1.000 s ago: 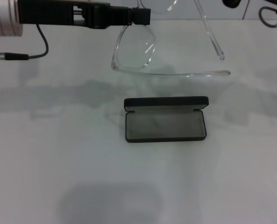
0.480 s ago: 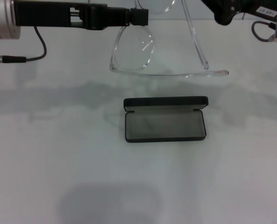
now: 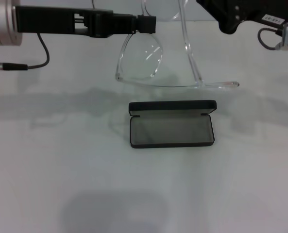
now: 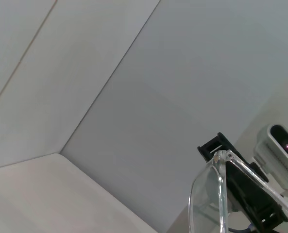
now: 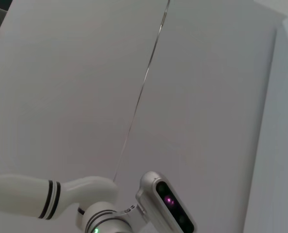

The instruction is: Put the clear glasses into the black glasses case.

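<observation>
Count, head view:
- glasses (image 3: 148,60): 1 pair, clear; 2 temple arms visible; 1 lens fully in view, second cut off by upper edge.
- case (image 3: 172,124): 1, black, open; 2 halves, lid and tray.
- left gripper (image 3: 146,24): 1.
- right gripper (image 3: 220,14): 1, partly in view.
- grippers total: 2.
- cables (image 3: 34,53): 2 black, one beside each arm.
- table (image 3: 61,170): 1, white.

Left wrist view: same 1 pair glasses (image 4: 216,194). Right wrist view: 1 arm, white, with 1 camera unit.
</observation>
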### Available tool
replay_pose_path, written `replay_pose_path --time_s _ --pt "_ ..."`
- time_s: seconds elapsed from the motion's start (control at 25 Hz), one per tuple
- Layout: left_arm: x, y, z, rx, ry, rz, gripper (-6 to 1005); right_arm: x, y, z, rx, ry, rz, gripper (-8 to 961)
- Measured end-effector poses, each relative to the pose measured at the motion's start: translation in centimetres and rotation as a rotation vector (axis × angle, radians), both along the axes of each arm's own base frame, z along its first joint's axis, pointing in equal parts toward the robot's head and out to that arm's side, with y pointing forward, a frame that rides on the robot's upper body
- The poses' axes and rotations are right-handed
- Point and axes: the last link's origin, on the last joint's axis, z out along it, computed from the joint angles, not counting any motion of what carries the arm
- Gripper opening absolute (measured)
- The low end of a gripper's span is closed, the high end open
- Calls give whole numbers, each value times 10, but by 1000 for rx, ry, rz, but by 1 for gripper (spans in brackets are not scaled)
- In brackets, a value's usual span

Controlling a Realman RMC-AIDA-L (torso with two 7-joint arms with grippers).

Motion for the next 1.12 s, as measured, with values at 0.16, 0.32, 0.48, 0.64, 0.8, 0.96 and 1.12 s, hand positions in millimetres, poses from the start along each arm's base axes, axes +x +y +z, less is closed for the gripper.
replay_pose_path --time_s 0.16,0.32,0.48,0.64,0.8,0.96,1.12 --pt "-4 -1 1 4 0 14 88 -2 -2 1 0 7 16 2" --pt "-7 -2 1 4 -1 20 88 -3 -3 3 0 14 29 2" --pt "-7 -3 0 3 -3 20 88 -3 -4 3 -4 15 29 2" --pt "-5 -2 -1 0 -3 14 88 -3 -3 0 -10 6 24 3" --pt "-3 -2 -1 -1 -2 10 88 -2 -3 -1 -15 2 21 3" --pt "-4 -2 -1 -1 -1 13 88 -4 -1 -3 -19 -2 24 3" --pt "-4 -3 -2 -3 -1 14 88 -5 1 -7 -20 -18 12 4"
